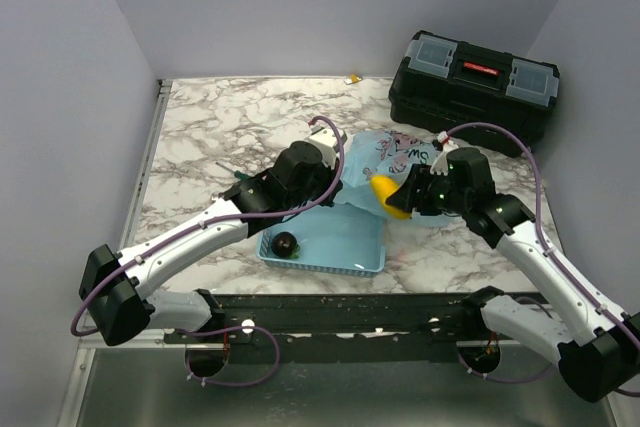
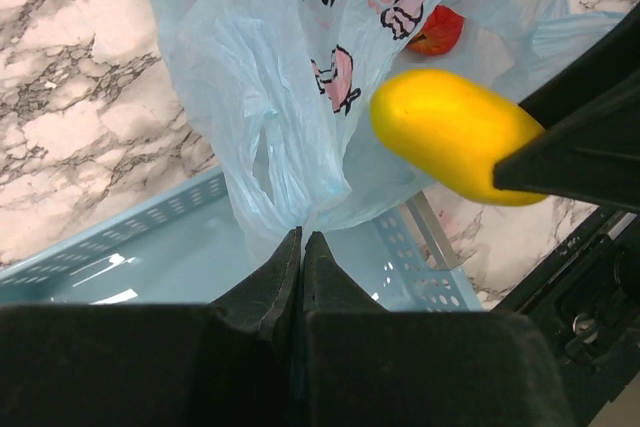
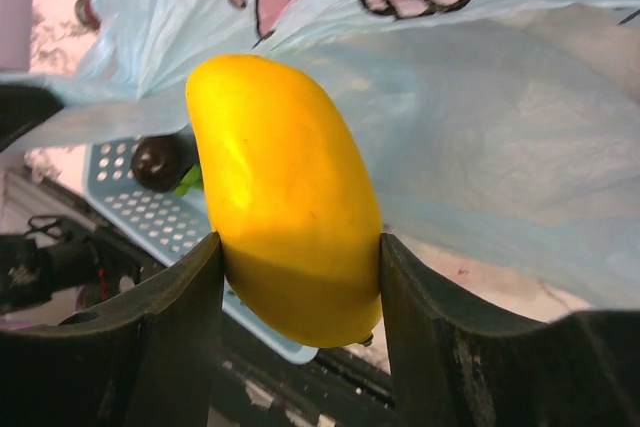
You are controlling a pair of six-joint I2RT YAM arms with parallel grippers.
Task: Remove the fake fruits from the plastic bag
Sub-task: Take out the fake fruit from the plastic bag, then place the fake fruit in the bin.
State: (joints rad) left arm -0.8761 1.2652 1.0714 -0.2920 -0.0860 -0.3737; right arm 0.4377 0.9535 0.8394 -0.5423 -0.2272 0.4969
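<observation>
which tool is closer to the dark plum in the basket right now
Left. The left tool, shut on the plastic bag, hangs over the basket holding the plum; the right tool grips the yellow fruit beyond the basket's right corner.

Glossy yellow plastic fruit (image 3: 285, 197), thin crinkly translucent bag (image 2: 250, 67), perforated plastic basket (image 2: 150, 222), marble-look tabletop (image 1: 230, 127).

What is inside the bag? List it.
One red fruit shows through the bag. The yellow fruit is outside, in the right gripper. Anything else inside is covered by crumpled plastic.
</observation>
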